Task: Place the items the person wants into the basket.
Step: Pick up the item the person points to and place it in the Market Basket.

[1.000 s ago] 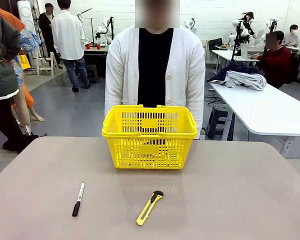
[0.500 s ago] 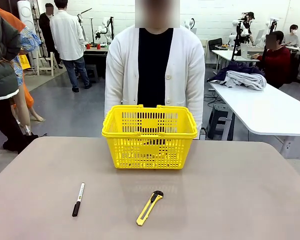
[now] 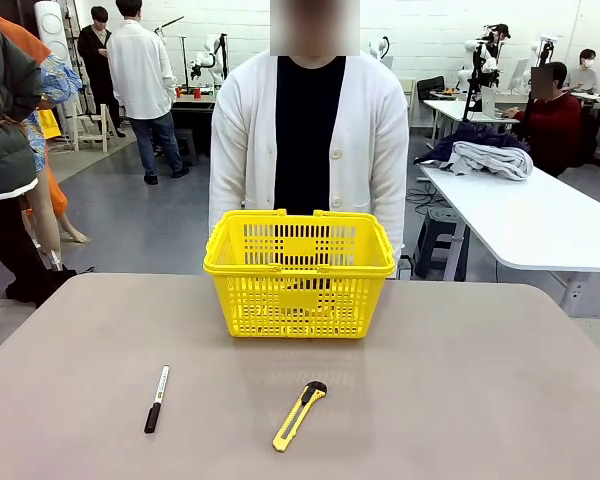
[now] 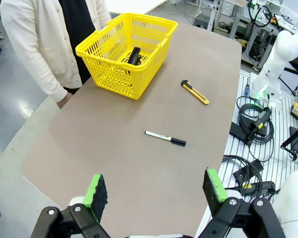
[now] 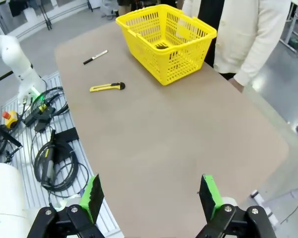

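Yellow lattice plastic basket [image 3: 299,272] at far centre, black stapler [image 4: 133,55] inside. White-barrelled black-capped marker [image 3: 156,398] near left, yellow-and-black utility knife [image 3: 299,415] near centre. Left gripper [image 4: 155,190] and right gripper [image 5: 150,194] both wide, empty.

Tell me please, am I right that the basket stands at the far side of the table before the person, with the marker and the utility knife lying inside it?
Not quite. The basket does stand before the person, but the marker and the utility knife lie on the table, nearer the robot, as the front view shows.
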### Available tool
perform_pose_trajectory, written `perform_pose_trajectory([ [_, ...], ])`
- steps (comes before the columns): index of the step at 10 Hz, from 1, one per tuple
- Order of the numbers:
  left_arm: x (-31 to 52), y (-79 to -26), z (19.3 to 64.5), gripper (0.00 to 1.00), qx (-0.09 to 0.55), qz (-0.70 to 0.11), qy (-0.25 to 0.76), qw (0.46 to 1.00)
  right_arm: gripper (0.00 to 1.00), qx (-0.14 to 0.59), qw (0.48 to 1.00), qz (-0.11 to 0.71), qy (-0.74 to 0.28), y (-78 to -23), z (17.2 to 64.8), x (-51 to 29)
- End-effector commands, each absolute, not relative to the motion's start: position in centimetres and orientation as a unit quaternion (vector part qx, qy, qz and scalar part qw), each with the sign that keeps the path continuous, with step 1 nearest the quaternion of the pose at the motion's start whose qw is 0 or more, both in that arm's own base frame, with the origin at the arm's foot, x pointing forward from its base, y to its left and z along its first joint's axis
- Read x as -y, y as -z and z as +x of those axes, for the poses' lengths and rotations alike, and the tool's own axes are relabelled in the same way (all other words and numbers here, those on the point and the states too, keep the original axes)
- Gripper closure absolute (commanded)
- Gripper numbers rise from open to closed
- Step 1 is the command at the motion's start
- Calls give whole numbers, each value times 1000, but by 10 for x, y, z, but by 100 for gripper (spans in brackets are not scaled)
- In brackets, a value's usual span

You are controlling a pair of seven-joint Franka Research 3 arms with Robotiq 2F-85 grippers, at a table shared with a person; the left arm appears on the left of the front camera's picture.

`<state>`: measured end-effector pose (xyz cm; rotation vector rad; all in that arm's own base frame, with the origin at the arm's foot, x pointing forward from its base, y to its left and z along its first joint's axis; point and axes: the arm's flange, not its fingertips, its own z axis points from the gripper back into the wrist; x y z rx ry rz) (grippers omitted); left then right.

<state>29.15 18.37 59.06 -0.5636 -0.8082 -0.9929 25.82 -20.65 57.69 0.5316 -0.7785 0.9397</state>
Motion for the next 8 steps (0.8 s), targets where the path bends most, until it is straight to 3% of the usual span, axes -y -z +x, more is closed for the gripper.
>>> perform_pose_trajectory([
  [1,-184,-592,291,0,378,-262,459,761,0,368,780,252,-438,-578,259,210],
  [8,-184,-592,291,0,378,-262,459,761,0,368,780,252,-438,-578,259,210],
])
